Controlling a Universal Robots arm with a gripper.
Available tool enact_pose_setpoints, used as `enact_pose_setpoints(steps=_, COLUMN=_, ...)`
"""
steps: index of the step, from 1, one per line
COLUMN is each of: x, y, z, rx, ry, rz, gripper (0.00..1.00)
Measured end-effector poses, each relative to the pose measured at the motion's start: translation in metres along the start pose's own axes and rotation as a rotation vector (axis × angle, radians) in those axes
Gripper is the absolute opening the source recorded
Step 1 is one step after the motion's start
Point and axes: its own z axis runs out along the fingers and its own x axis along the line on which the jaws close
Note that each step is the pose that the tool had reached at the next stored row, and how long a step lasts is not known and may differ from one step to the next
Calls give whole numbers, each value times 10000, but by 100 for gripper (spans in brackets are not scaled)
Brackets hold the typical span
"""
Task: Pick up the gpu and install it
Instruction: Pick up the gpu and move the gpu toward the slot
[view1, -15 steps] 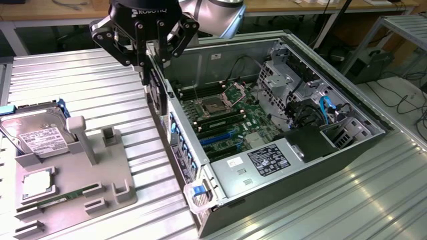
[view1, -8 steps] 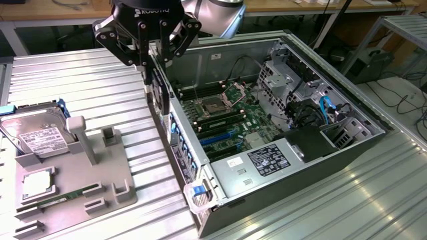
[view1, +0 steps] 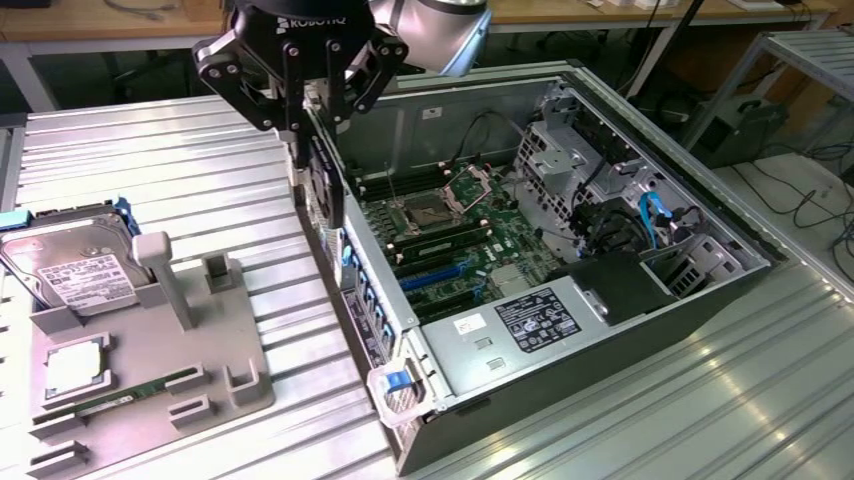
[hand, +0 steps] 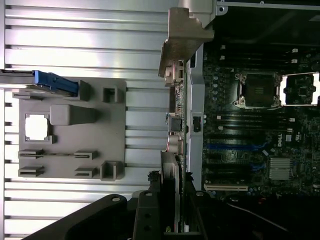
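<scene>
Upper left of the exterior frame, the fingers (view1: 254, 95) pinch the gpu (view1: 311, 185) edge-on, upright above the counter (view1: 147, 160), against the computer case (view1: 601, 350) wall

In claw (view1: 310, 118), gpu (view1: 311, 175) over computer case (view1: 667, 330) edge, tray (view1: 200, 350) beside

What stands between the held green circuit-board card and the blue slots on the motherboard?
The open computer case's grey metal side wall: the green circuit-board card, gripped edge-on by the pincer, seems to hang just outside it, blue slots beyond.
</scene>
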Motion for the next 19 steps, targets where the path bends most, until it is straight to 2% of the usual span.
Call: enact_pose_setpoints(steps=19, x=-102, y=-3, z=2, rx=0, ry=0, rz=0, gripper=27)
